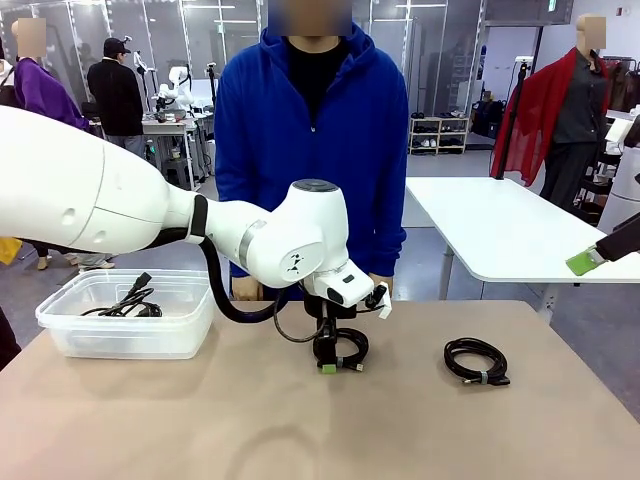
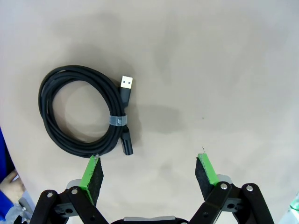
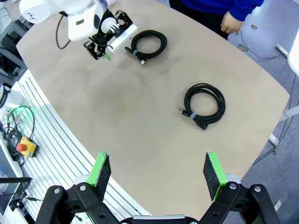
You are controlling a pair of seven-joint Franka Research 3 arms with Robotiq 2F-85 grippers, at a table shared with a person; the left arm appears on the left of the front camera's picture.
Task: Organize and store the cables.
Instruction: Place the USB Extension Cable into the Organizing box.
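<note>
- Left gripper: jaws wide open, empty, just beside USB cable coil.
- Right gripper: jaws wide open, empty, well apart from it.
- Second cable coil: near it, on table.

The desk was viewed from a fixed camera at the robot's edge, faced across it toward the person at the far side. The left wrist view was taken close above the desk, aimed straight down past the left tool at one coil. The right wrist view was taken from high and farther back, over the right tool. That coil, a second coil and the left tool were shared with the front view.
</note>
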